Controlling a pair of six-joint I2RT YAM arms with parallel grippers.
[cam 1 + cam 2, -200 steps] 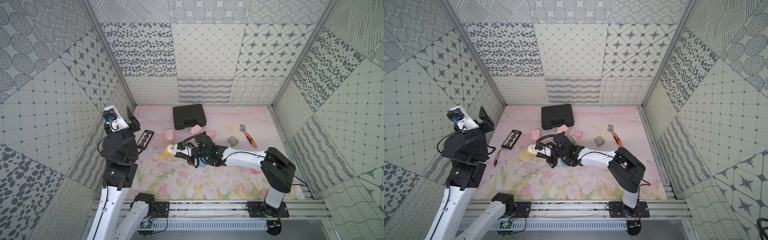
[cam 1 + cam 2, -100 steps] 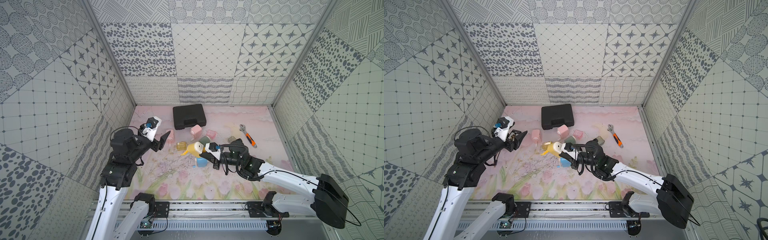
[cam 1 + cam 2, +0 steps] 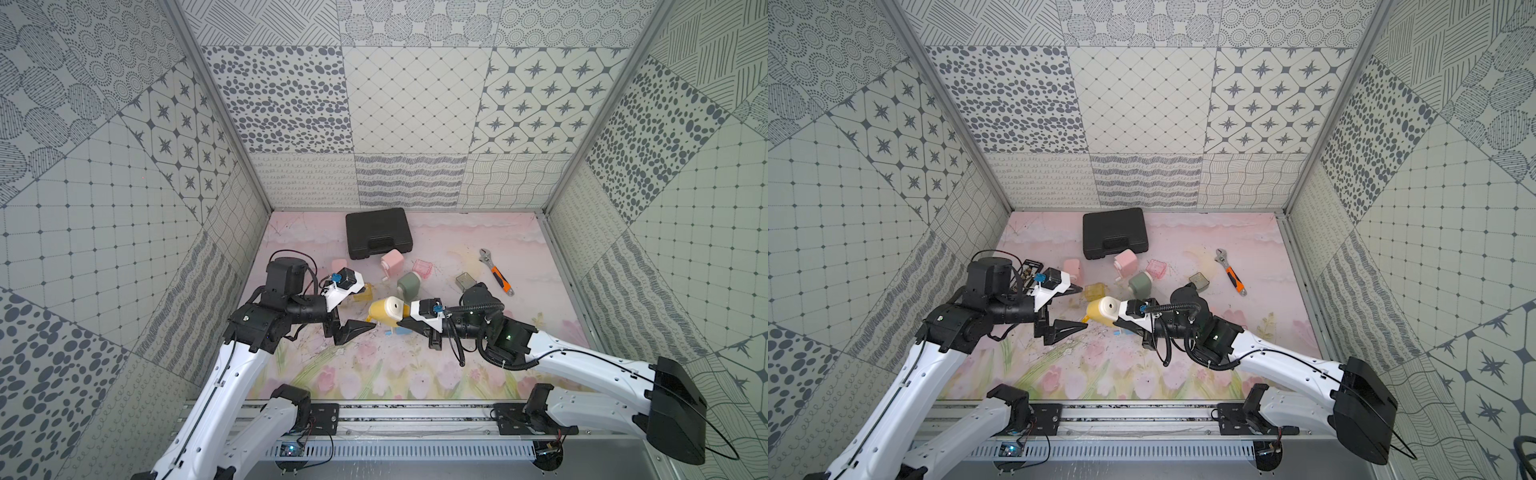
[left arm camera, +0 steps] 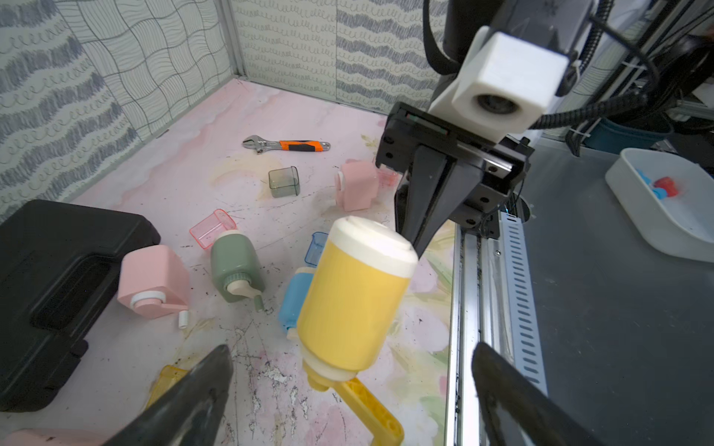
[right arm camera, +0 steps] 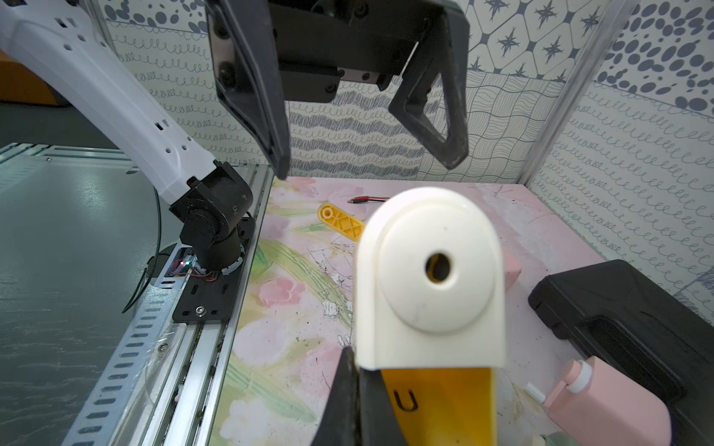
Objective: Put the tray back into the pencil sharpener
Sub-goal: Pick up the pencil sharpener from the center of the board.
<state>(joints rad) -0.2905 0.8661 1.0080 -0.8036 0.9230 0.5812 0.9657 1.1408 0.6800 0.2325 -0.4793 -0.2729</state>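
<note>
Two arms reach nearly level toward each other above the pink printed surface (image 3: pixel 532 257). The right claw (image 4: pixel 419 231) is clenched on the smooth yellow plastic pencil sharpener (image 3: pixel 386 316), cream-capped and rounded, lifted clear. The left claw (image 3: pixel 1084 305) faces it, spread wide and empty. A translucent yellow boxy tray (image 3: pixel 362 292) lies on the surface near the left claw.

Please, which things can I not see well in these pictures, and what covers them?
Yellow tray: left wrist view, mostly behind a left finger.
Blue sharpener: left wrist view, partly behind the yellow sharpener.
Right gripper: left wrist view, fingertips behind the sharpener's white cap.
Black holder: in a top view, partly behind the left arm; contents too small.
</note>
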